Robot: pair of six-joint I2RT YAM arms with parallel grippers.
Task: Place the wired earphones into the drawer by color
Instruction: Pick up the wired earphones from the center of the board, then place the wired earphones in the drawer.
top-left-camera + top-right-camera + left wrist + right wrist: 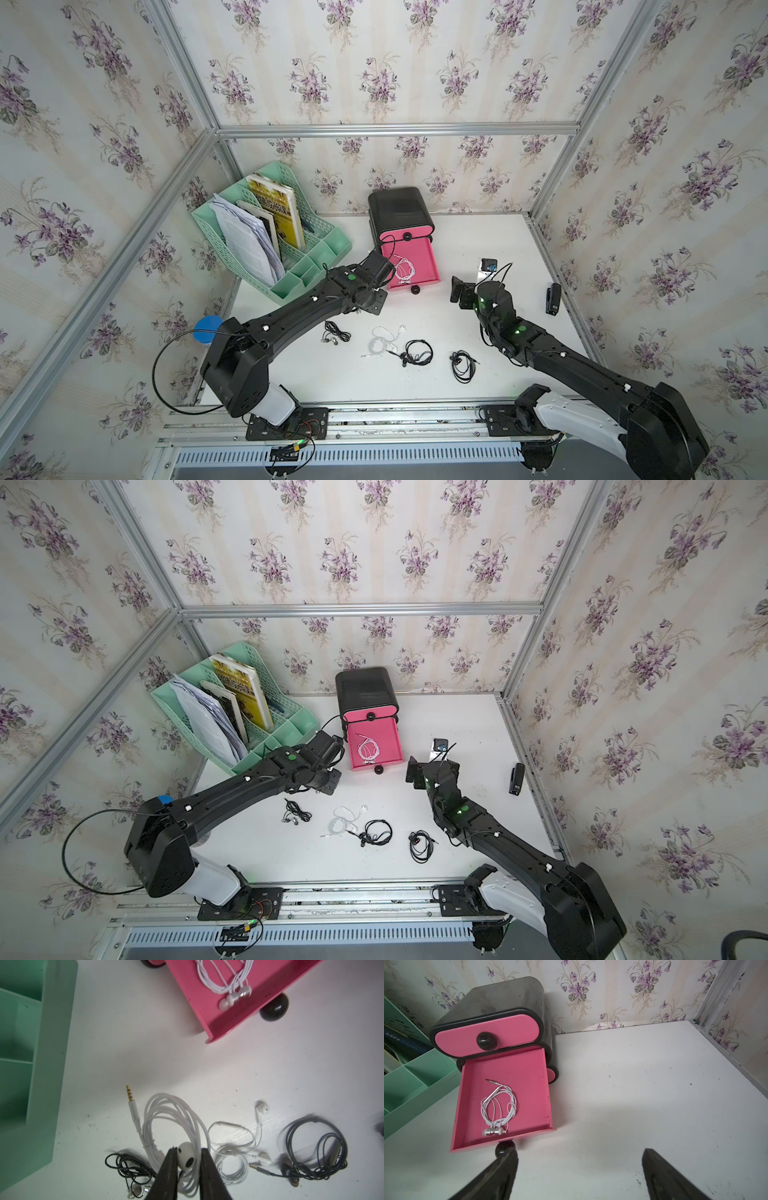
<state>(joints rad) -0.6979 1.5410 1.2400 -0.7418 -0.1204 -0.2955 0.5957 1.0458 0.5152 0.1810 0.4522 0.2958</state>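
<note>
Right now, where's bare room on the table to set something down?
Roomiest is the table's back right corner, between the black cabinet and the stapler. A bare strip runs in front of the loose earphones. Crowded: that earphone row, and the gap between green rack and pink drawer.

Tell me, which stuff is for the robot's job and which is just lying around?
For the job: drawer, white earphones inside, held white earphones in left pincer, loose white earphones, three black earphones.
Just lying about: rack, stapler, blue lid.
</note>
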